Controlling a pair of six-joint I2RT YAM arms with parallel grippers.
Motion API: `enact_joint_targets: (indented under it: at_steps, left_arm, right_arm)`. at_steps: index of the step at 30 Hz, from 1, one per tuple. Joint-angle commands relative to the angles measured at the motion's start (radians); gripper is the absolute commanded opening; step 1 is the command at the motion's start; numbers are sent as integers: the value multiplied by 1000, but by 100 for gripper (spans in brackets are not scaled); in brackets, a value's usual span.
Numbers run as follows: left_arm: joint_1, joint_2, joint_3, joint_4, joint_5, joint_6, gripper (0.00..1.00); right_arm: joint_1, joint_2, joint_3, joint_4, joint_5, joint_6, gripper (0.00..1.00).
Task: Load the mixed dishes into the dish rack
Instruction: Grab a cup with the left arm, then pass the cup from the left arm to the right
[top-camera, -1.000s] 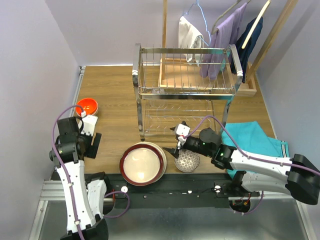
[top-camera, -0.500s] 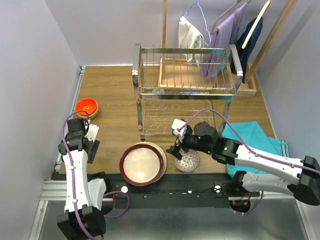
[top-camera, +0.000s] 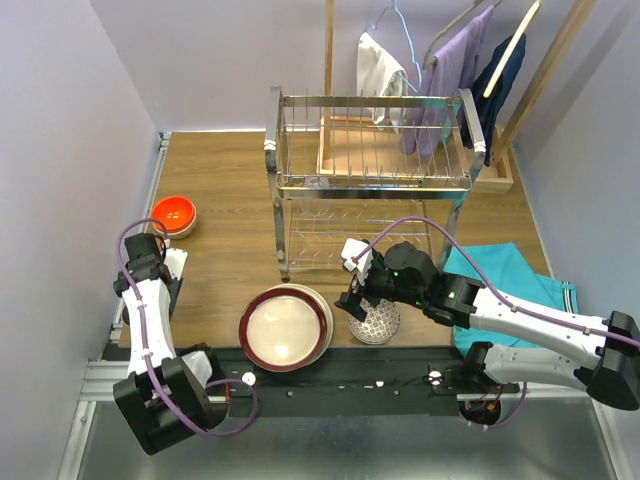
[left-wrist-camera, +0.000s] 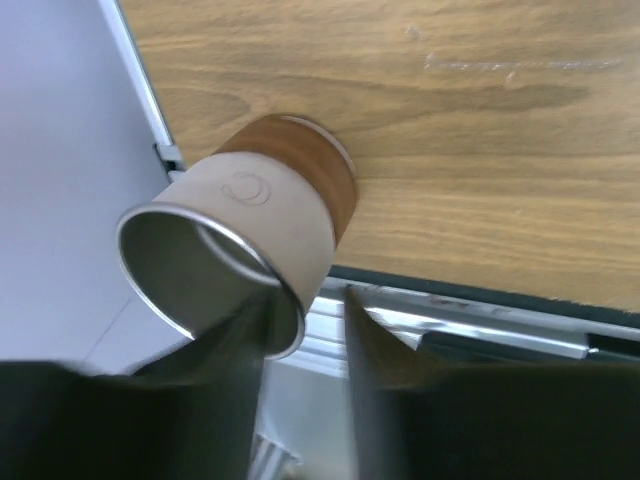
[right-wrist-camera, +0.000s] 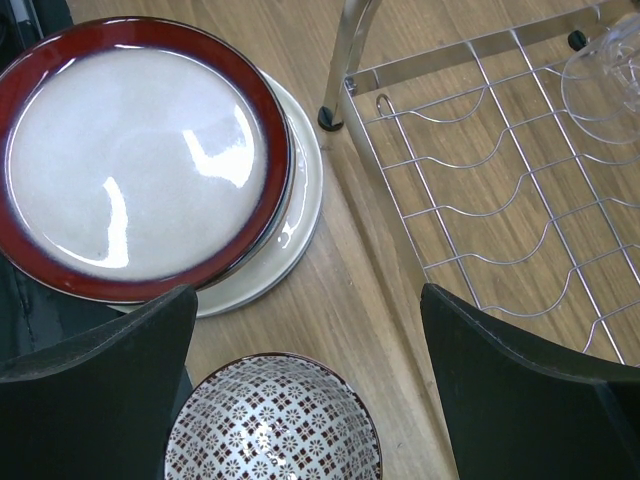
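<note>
Two half-open fingers of the left gripper (left-wrist-camera: 305, 300) are straddling the rim of the beige, wood-banded cup (left-wrist-camera: 270, 215) standing upright at the edge of the wooden table (left-wrist-camera: 480, 150), pinching nothing yet. Reaching deeper before squeezing is looking wisest against tipping.

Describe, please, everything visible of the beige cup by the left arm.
The beige cup has a matte body with an embossed round mark, a brown wood-look base band and a shiny metal lining. Its open mouth faces the wrist camera; its base end meets the wooden table near the edge. The left gripper straddles its rim; contact is unclear.
</note>
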Motion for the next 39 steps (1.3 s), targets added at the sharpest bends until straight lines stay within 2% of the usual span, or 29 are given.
enact_joint_targets:
  at_steps: [1,4,8,14,15,17,21,24,25,28,29,31,32,35,36,39]
  left_arm:
    - [12,8,53,-8,97,12,18]
    - [11,-41,100,-95,151,9,0]
    - [11,-137,169,-259,193,41,0]
    - [11,-450,298,-474,358,159,0]
    - [11,-511,323,-496,393,174,0]
    - [12,-549,338,-531,426,208,0]
    - [40,-593,376,-511,519,242,0]
    - [144,-659,364,-473,726,349,0]
    - [161,-679,358,-470,863,373,0]
    - [184,-733,325,-468,988,476,0]
    - [186,-737,300,-312,952,343,0]
    - [186,-701,242,-159,867,193,0]
    - [186,-676,237,-39,760,73,0]
    - [184,-569,264,86,601,-93,0]
    - [184,-537,268,117,504,-131,0]
    - [186,-511,261,231,353,-275,0]
  right_arm:
    - [7,7,25,-15,-3,13,100]
    - [7,2,30,-19,-13,19,100]
    - [5,1,57,-25,-43,69,100]
    - [7,41,126,31,-144,330,100]
    - [5,47,123,53,-160,396,100]
    - [5,68,116,114,-174,460,100]
    - [7,100,108,214,-220,691,100]
    - [5,116,90,255,-230,834,100]
    - [7,122,84,293,-235,859,100]
    - [1,143,79,342,-224,913,100]
    - [-13,151,80,353,-227,922,100]
    - [-30,168,74,376,-232,945,100]
    - [-42,171,68,384,-230,948,100]
    - [-65,165,62,361,-226,950,100]
    - [-70,160,65,350,-224,939,100]
    - [-76,147,71,329,-217,913,100]
